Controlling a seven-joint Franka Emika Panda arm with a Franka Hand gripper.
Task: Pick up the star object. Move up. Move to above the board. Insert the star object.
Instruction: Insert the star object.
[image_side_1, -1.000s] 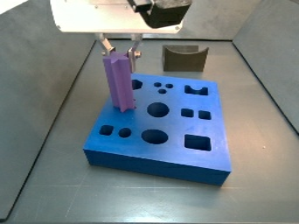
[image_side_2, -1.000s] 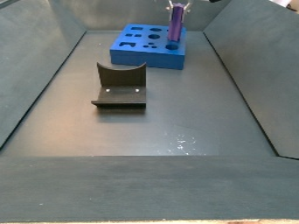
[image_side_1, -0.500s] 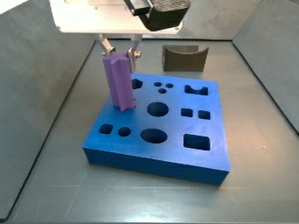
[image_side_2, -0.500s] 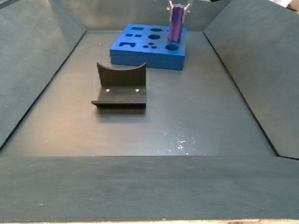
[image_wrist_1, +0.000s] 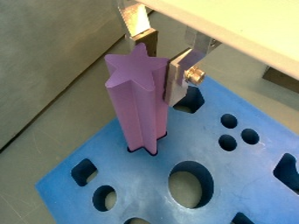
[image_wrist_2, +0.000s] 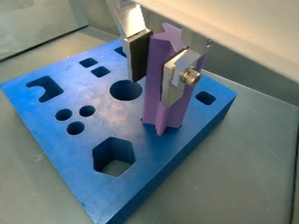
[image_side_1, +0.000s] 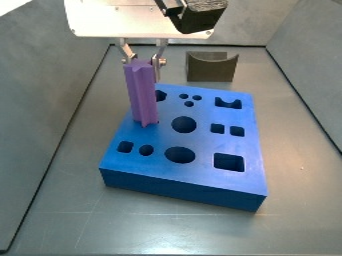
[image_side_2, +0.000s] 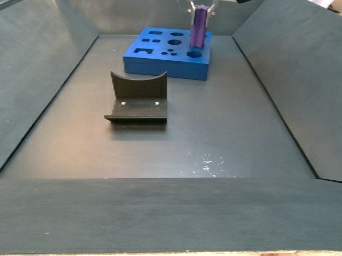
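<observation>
Star object (image_wrist_1: 140, 105) upright between gripper (image_wrist_1: 162, 63) fingers (image_wrist_1: 179, 77).

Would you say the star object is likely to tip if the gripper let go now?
Probably not: the star object stands upright with its foot in the board. It looks rigid. The gripper holds its upper part, and the ridged sides likely resist slipping.

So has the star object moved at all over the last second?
Barely, if at all: in a side view the star object stands upright at the same edge hole of the board, its base in the hole, between the gripper's fingers.
</observation>
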